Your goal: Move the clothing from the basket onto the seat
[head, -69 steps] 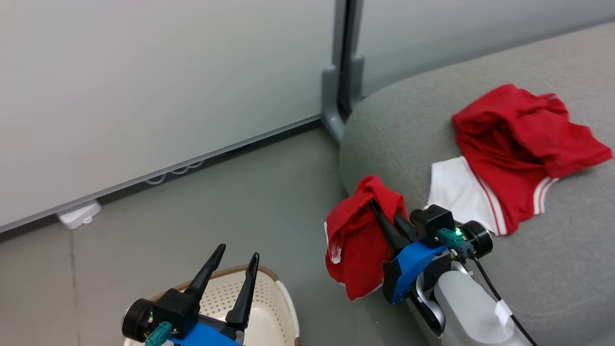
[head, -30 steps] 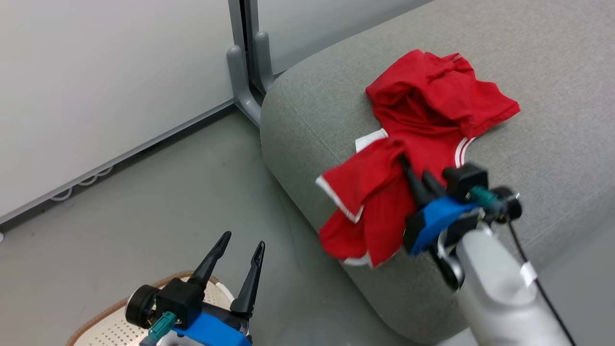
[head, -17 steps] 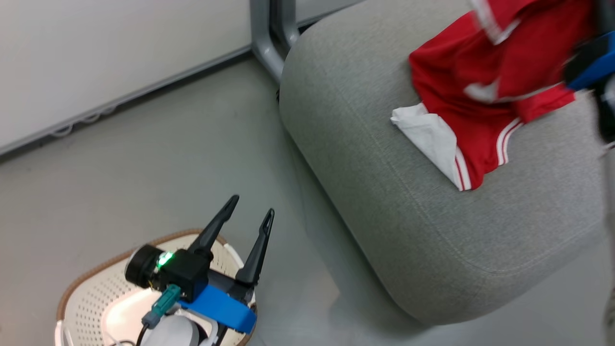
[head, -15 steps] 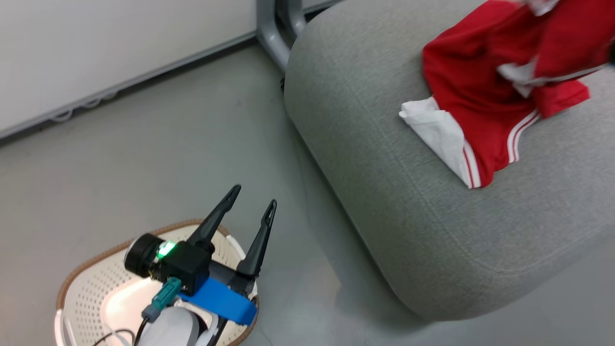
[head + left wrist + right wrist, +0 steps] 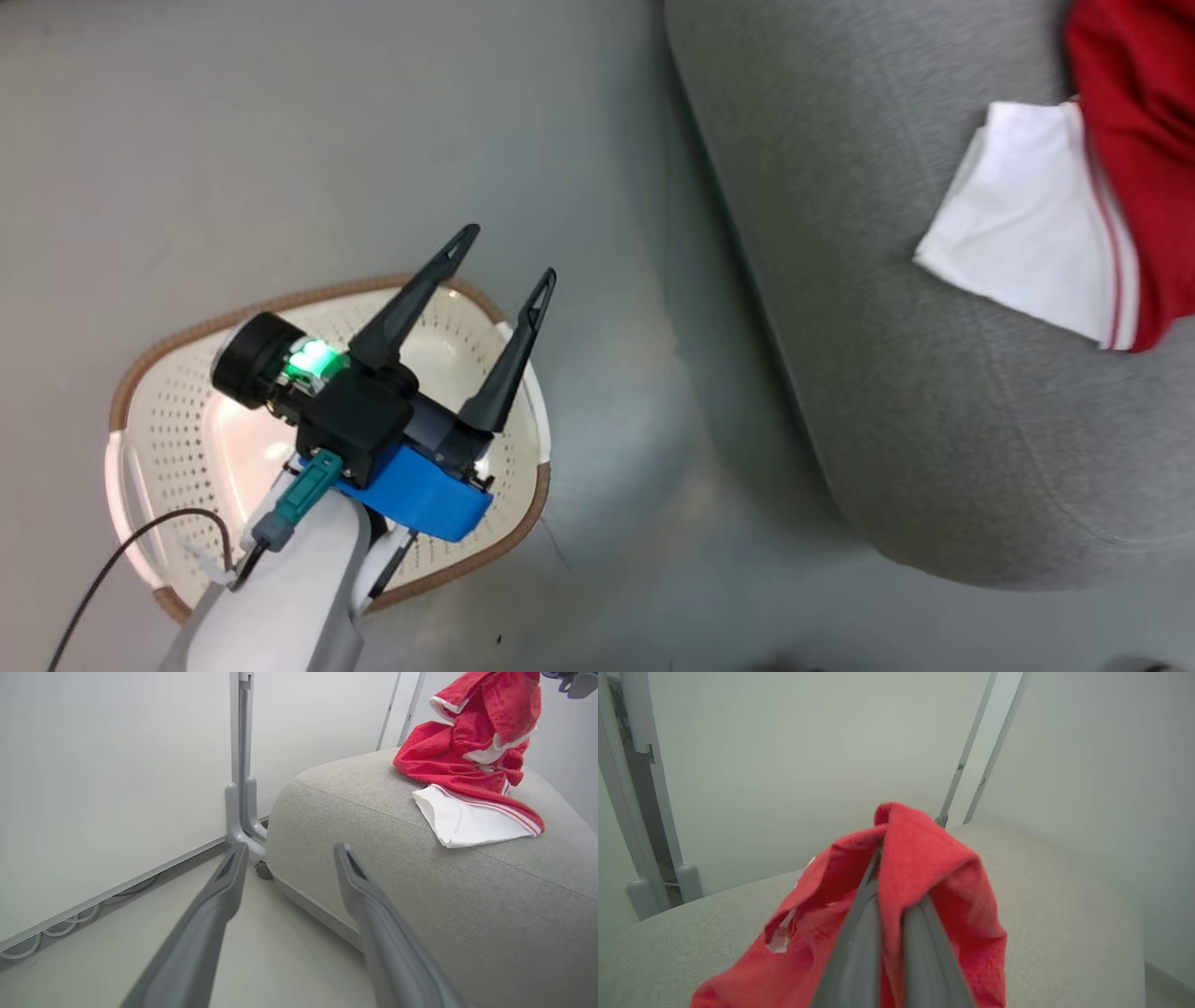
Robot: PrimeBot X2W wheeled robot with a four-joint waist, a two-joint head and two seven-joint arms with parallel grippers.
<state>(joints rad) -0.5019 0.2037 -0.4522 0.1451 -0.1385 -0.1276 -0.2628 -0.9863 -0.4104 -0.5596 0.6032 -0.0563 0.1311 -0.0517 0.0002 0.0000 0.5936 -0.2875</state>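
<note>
Hanging garment: plain red cloth (image 5: 934, 872) was pinched between the closed fingers of the right gripper (image 5: 889, 924), above the seat (image 5: 887, 392).
Striped garment (image 5: 1027, 233): lay on the seat, at two o'clock in the head view.
Basket (image 5: 159, 420): stood on the floor (image 5: 280, 140) at eight o'clock.
Left gripper (image 5: 511, 252): spread wide, empty, over the basket.

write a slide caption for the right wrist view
Right gripper shut on a red garment, held over the grey seat.

Red clothing (image 5: 460, 760) atop grey seat (image 5: 397, 891)
</note>
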